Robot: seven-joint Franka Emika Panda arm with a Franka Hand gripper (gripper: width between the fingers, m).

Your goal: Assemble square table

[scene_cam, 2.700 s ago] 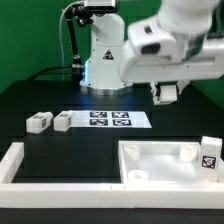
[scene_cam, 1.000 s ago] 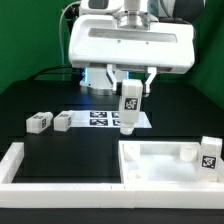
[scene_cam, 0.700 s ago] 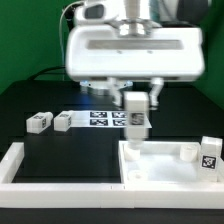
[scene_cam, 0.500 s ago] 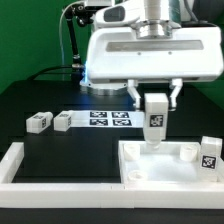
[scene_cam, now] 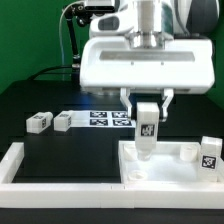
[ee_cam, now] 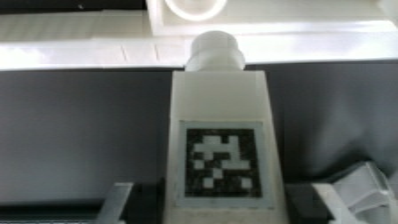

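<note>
While the exterior view gives the whole layout, only the wrist view shows the peg end up close. The two-finger gripper [scene_cam: 147, 108] is clamped on a white plastic leg block with a black-and-white tag [scene_cam: 147, 127], held upright.

- **Exterior view:** the block's lower end is over the far corner, at the exterior view's left, of the white plastic square panel with raised rim [scene_cam: 170, 178]. I can't tell whether it touches.
- **Wrist view:** the same block [ee_cam: 222, 140] fills the frame, fingers [ee_cam: 121, 200] on both sides. Its rounded tip sits just beside a round corner socket [ee_cam: 192, 9], not visibly in it.
- **Exterior only:**
  - two small white tagged blocks [scene_cam: 39, 122] lie on the black table, just beside the marker board [scene_cam: 108, 119];
  - another tagged block [scene_cam: 208, 155] is at the panel's right end;
  - a long white bar [scene_cam: 55, 176] is in front.
</note>
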